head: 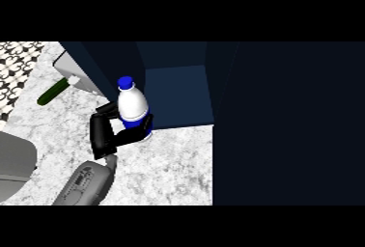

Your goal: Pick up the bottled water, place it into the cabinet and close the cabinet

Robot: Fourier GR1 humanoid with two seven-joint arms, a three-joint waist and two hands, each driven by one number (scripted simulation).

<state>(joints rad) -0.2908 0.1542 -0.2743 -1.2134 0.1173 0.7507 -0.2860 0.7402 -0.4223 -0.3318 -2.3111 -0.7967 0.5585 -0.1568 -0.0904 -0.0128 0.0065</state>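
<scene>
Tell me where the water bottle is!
In the head view, the bottled water is upright left of centre, held in the left hand, in front of the dark-blue cabinet; a cucumber lies further left.

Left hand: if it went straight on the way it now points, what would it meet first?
Probably the dark blue cabinet, directly ahead of the left hand, which is curled round the bottled water. Whether wall or opening comes first, depth leaves unclear.

I can't see the base of the bottled water [133,102]: my left hand [107,136] covers it. The view's left edge cuts a grey object [14,164].
</scene>
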